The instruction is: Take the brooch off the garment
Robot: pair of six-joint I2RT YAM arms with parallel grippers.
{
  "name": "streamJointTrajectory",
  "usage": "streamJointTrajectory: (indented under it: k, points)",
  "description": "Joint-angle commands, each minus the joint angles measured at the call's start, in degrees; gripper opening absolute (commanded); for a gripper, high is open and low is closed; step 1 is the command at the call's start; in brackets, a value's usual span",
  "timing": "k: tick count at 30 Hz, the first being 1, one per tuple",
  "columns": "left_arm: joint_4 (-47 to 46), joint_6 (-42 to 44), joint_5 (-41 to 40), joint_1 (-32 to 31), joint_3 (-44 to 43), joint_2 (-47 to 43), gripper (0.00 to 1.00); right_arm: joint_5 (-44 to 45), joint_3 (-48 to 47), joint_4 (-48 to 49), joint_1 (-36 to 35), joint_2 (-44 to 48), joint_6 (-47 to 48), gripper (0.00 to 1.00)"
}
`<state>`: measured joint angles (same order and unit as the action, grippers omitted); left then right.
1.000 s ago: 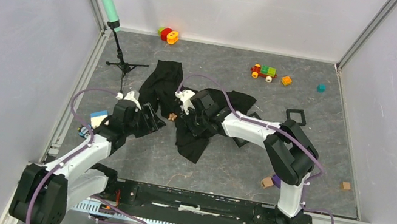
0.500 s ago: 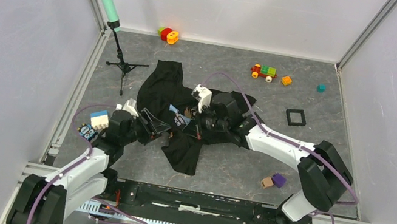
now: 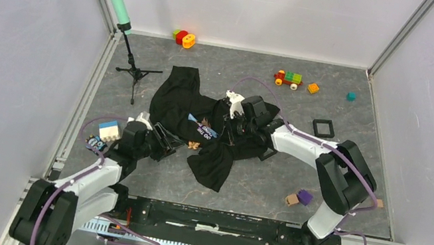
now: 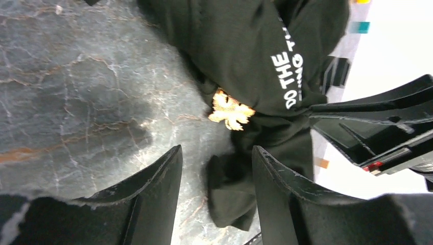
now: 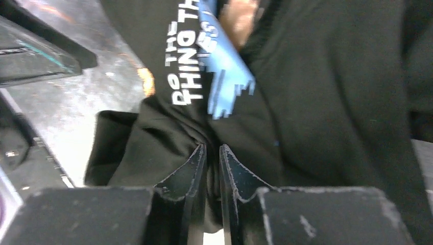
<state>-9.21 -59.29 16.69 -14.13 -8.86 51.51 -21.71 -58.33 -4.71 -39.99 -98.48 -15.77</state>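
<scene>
Pinching a fold of the black garment (image 3: 186, 100) in the right end effector (image 5: 212, 149), fingers clenched almost together on the cloth just below the blue print (image 5: 224, 87). Holding the left end effector (image 4: 216, 150) released, fingers spread wide with nothing between them, low over the grey tabletop (image 3: 339, 103) and pointed toward the brooch (image 4: 231, 109). Finding the brooch, cream and orange, at the garment's near edge beside the white lettering (image 4: 291, 76), apart from the left fingertips (image 4: 173, 153).
</scene>
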Motion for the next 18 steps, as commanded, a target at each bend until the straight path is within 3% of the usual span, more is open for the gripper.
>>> streamJointTrajectory:
  k: [1, 7, 12, 18]
  points:
    - [-3.9, 5.9, -2.2, -0.4, -4.2, 6.1, 0.57, 8.9, -3.5, -6.9, 0.3, -1.0, 8.0, 0.24]
    - [-8.2, 8.6, -2.1, -0.9, -7.9, 14.3, 0.53, 13.3, -3.8, -9.1, -2.0, 4.7, 11.0, 0.48]
    - [-10.9, 9.8, -2.2, -0.9, -10.5, 19.1, 0.51, 12.3, -5.6, -9.0, -5.3, 8.0, 12.5, 0.58]
    - [-13.2, 10.5, -0.6, -0.9, -14.6, 25.7, 0.45, 8.6, -9.5, -6.0, -9.4, 4.5, 10.8, 0.57]
